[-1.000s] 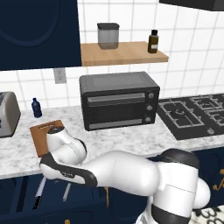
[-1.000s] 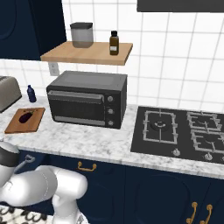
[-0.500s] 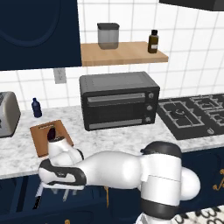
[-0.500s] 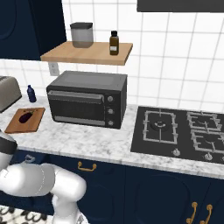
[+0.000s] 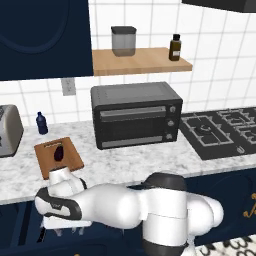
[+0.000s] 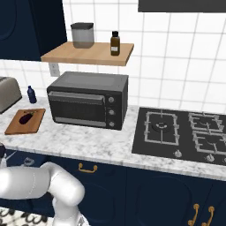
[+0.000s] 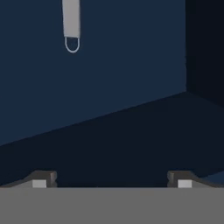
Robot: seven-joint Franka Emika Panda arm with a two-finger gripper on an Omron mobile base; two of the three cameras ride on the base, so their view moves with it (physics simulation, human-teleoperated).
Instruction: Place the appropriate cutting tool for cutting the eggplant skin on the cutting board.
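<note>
The brown cutting board lies on the marble counter left of the toaster oven, with the small dark eggplant on it. My gripper is open, its tips far apart, and points into a dark blue space below the counter. At the top of the hand view lies a slim silver cutting tool with a rounded loop at its end, well beyond the fingertips and untouched. In the left base view my hand hangs low in front of the cabinets, below the board.
A black toaster oven stands mid-counter, a silver toaster and a small blue bottle at the left, the stove at the right. A wall shelf carries a jar and a brown bottle.
The arm has sunk from counter height beside the board to below the counter edge and shifted left. The gripper has stayed open.
</note>
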